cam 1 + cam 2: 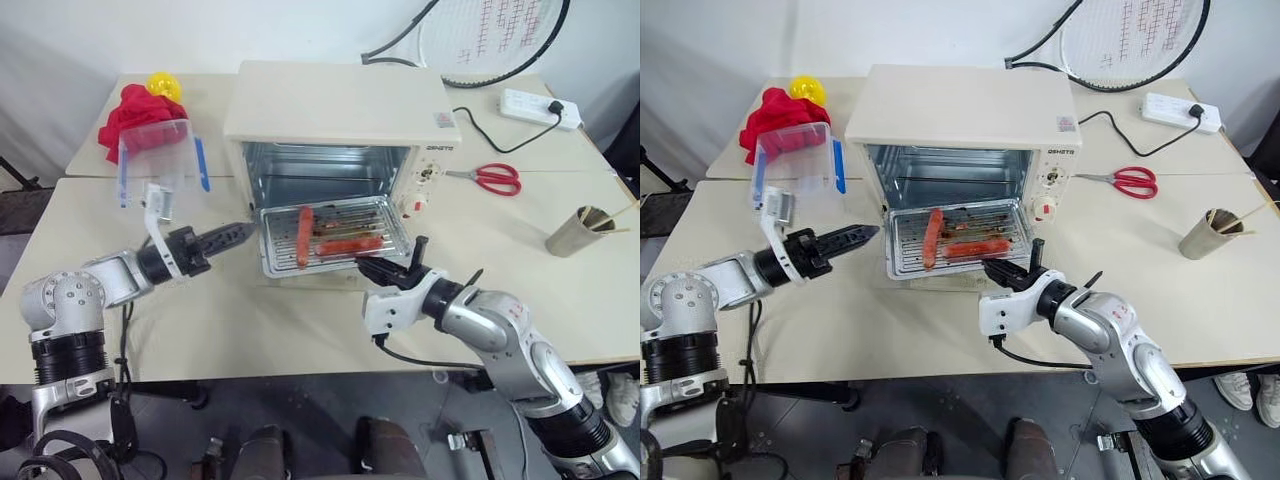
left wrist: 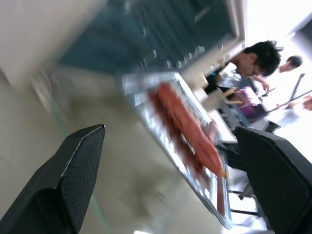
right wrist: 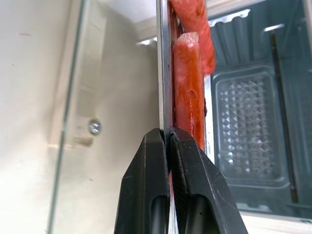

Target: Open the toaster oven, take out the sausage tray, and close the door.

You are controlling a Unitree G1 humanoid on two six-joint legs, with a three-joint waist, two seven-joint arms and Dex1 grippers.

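Two steps remain: the sausage tray [image 1: 335, 238], half drawn from the toaster oven [image 1: 335, 130], is pinched by the right pincer [image 1: 372, 268]; the left pincer [image 1: 243, 232], spread wide, is needed at the opposite rim for lifting.

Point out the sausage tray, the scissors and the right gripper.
sausage tray [image 1: 385, 222]: left eye view, bare ridged bottom near its right end.
scissors [image 1: 497, 179]: left eye view, red handles.
right gripper [image 3: 169, 141]: right wrist view, fingertips clamped on the tray's rim.
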